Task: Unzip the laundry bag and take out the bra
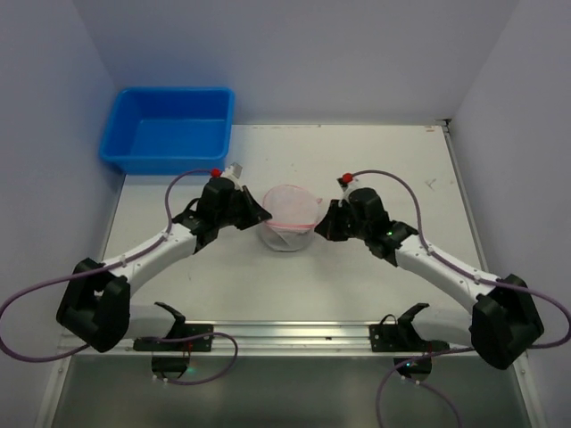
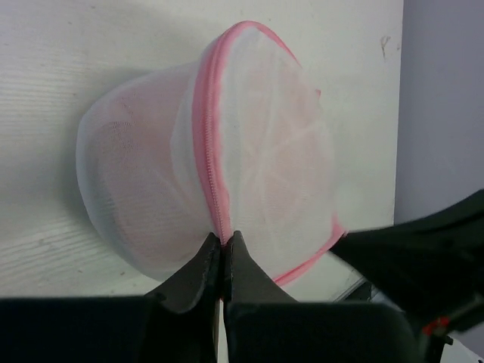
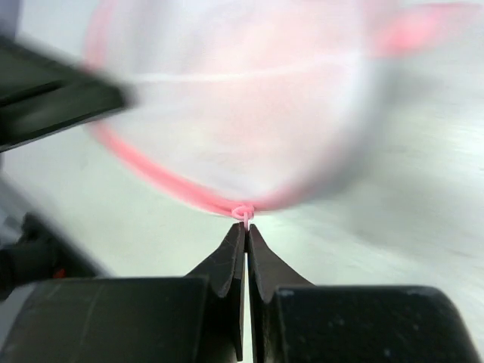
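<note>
Two grips: you hold the laundry bag [image 1: 290,214] from both sides.
Left pincer [image 2: 224,240]: clamped shut on its pink zipper rim [image 2: 206,136].
Right pincer [image 3: 246,227]: pinched closed on the small zipper pull [image 3: 243,214].
Laundry bag: on the desk [image 1: 375,267] between your pincers.
Blue tub [image 1: 169,129]: far left corner.

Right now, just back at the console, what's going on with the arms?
Both arms are on the laundry bag. The left gripper is pinched shut on its pink zipper rim, and the right gripper is shut on the small zipper pull. The zipper looks closed where visible; nothing is out yet.
</note>
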Available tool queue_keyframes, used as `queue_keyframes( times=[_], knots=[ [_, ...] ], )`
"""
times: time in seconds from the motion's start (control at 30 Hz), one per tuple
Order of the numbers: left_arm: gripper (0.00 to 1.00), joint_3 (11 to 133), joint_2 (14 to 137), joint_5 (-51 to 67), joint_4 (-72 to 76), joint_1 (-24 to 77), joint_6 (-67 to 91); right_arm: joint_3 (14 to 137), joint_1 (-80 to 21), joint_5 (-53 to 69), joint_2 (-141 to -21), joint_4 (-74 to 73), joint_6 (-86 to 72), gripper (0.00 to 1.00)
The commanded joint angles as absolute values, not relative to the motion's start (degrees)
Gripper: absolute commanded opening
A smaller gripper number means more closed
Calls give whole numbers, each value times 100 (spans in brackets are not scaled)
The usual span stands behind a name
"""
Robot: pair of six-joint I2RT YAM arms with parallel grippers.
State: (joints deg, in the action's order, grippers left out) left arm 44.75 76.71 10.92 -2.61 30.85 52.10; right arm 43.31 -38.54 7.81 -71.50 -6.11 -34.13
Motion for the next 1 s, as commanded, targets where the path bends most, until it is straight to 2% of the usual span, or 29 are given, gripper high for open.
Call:
queue_keyframes(
  times=[0.0, 0.13, 0.37, 0.4, 0.43, 0.47, 0.53, 0.57, 0.63, 0.67, 0.7, 0.77, 0.97],
  knots=[
    [0, 4289, 7120, 1327, -711, 2743, 4624, 3895, -2622, 246, -6453, -1160, -2927, 0],
    [0, 4280, 6909, 1809, -1185, 2689, 3983, 4165, -1978, 307, -6564, -1406, -2751, 0],
    [0, 3912, 6426, 1723, -1371, 2672, 3998, 4377, -2161, 1274, -6899, -1073, -2698, 0],
    [0, 3842, 6294, 1688, -1328, 2681, 4060, 4377, -2232, 1353, -6899, -1064, -2672, 3],
    [5, 3702, 6232, 1679, -1197, 2681, 4182, 4377, -2302, 1345, -6882, -1098, -2637, 10],
    [20, 3631, 6171, 1679, -1126, 2681, 4244, 4386, -2503, 1319, -6804, -1151, -2541, 25],
    [31, 3490, 5977, 1644, -898, 2681, 4437, 4438, -2732, 1012, -6672, -1326, -2426, 41],
    [42, 3385, 5924, 1626, -836, 2672, 4499, 4465, -2986, 854, -6593, -1397, -2391, 55],
    [57, 3314, 5757, 1556, -686, 2681, 4666, 4605, -3207, 468, -6364, -1634, -2356, 66],
    [70, 3287, 5705, 1512, -677, 2681, 4710, 4640, -3391, 353, -6276, -1678, -2355, 73],
    [75, 3287, 5582, 1442, -677, 2681, 4746, 4736, -3480, 238, -6119, -1766, -2364, 75],
    [83, 3270, 5441, 1144, -764, 2681, 4772, 4825, -3673, 9, -5986, -1819, -2408, 80],
    [82, 2743, 4703, 352, -800, 2663, 5062, 5378, -4340, -342, -6029, -1855, -2347, 89]
  ],
)
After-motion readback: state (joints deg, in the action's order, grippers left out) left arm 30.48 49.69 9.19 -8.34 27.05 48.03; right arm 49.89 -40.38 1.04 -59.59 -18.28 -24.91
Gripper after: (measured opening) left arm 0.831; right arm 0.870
